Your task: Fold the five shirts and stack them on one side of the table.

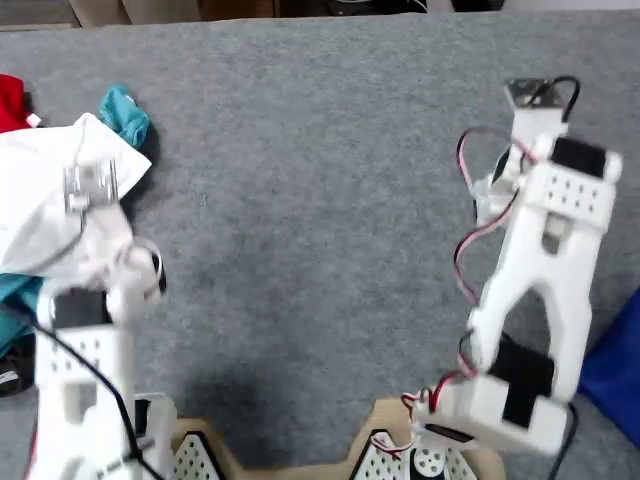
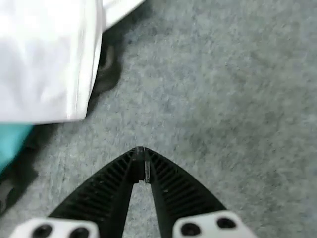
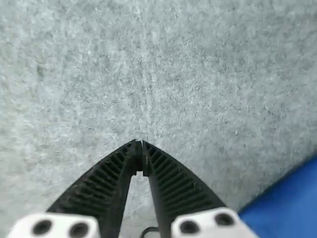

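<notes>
left gripper (image 2: 140, 154): closed on nothing, its black ribbed fingers meeting at the tips over bare felt, just beside the white shirt's hem. From above it is blurred and overlaps the shirt.
right gripper (image 3: 138, 148): closed and empty as well, tips together above bare felt. In the high view it sits toward the far right of the table, well apart from the heap on the left.
white shirt (image 1: 45, 205): rumpled, not folded, at the table's left edge. The frame cuts it off and the left arm (image 1: 85, 330) partly covers it.
teal shirt (image 1: 125, 112): a bunched piece pokes out beyond the white shirt's far side. More teal shows under the white shirt's near edge, and I cannot tell whether it is the same garment.
red shirt (image 1: 10, 100): a sliver at the left edge, mostly out of frame.
blue shirt (image 1: 615, 365): one corner at the right edge, near the right arm's base, the rest cut off.
table (image 1: 300, 200): grey felt.
dark shape (image 2: 106, 74): beside the white hem in the left wrist view. It could be a shadow or an object.
</notes>
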Tool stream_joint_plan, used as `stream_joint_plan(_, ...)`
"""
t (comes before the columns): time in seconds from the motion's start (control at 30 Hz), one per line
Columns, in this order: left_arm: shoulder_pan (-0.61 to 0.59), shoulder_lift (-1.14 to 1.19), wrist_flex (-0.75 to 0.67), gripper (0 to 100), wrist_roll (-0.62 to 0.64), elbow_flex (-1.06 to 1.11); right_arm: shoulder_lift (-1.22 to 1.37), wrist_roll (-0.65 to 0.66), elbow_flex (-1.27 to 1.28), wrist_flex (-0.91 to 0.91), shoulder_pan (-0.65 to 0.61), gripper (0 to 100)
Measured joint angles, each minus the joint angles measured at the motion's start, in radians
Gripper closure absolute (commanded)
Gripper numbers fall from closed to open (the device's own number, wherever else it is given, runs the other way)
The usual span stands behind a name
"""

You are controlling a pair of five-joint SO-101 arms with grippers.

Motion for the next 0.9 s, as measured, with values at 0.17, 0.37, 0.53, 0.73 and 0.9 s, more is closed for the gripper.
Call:
stream_joint_plan(0.17,-0.011,-0.117,-0.091,98,0.009,0.187,-0.221,0.012,0.439,-0.301,-0.003,99.4)
stream_joint_plan(0.37,-0.018,-0.135,-0.244,98,0.009,0.358,-0.448,0.008,0.887,-0.551,-0.034,99.4)
stream_joint_plan(0.53,-0.040,-0.135,-0.410,98,0.009,0.494,-0.632,-0.057,1.117,-0.753,-0.041,99.4)
stream_joint_plan(0.73,-0.041,-0.135,-0.586,98,0.009,0.603,-0.807,-0.103,1.281,-0.813,-0.121,99.4)
stream_joint_plan(0.9,-0.041,-0.135,-0.612,98,0.011,0.609,-0.921,-0.103,1.412,-0.891,-0.149,99.4)
